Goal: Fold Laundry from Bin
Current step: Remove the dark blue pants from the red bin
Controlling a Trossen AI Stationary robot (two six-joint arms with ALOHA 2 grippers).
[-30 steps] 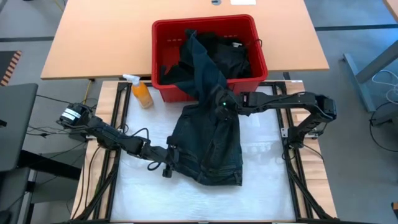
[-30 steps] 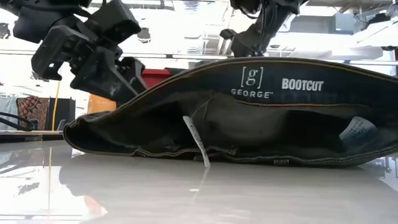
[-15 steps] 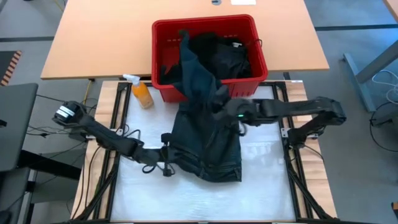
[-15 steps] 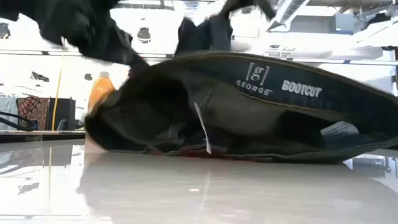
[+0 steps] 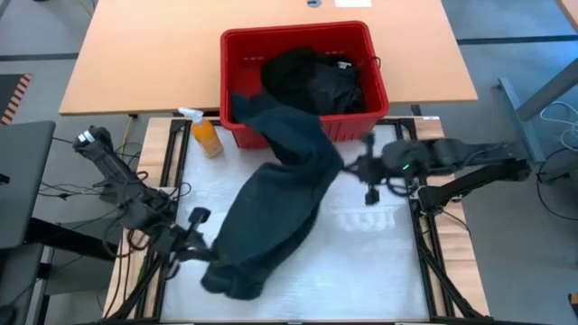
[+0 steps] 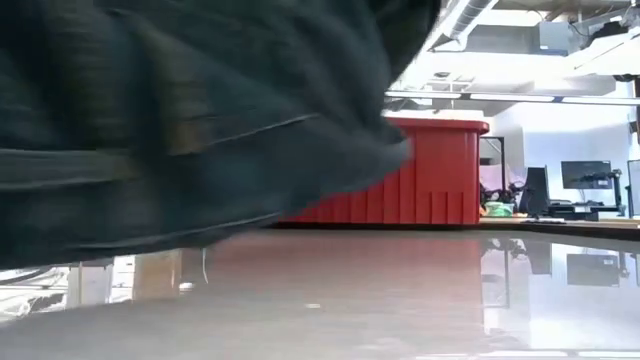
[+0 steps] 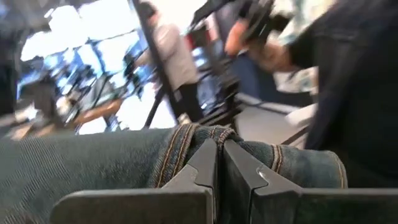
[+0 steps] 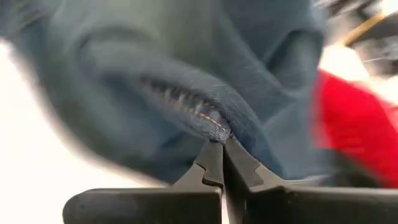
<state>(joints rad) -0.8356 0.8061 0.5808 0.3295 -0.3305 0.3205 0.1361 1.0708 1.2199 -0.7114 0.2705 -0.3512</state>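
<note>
I see a light wooden table (image 5: pixel 163 63) on grey floor (image 5: pixel 515 18). Beyond it, a bright room: white ceiling ducts (image 6: pixel 480 15) and desks with dark monitors (image 6: pixel 585 175).

Overhead and table-level cameras share the bin (image 5: pixel 298 79); wrist cameras sit against cloth.

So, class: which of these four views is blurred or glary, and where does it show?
Low view: the jeans are a dark smear filling the frame's upper left, and the tabletop mirrors the red bin. Left wrist view: the room behind is streaked. Right wrist view: cloth edges are soft. High view: sharpest, with mild glare on the white mat.
</note>
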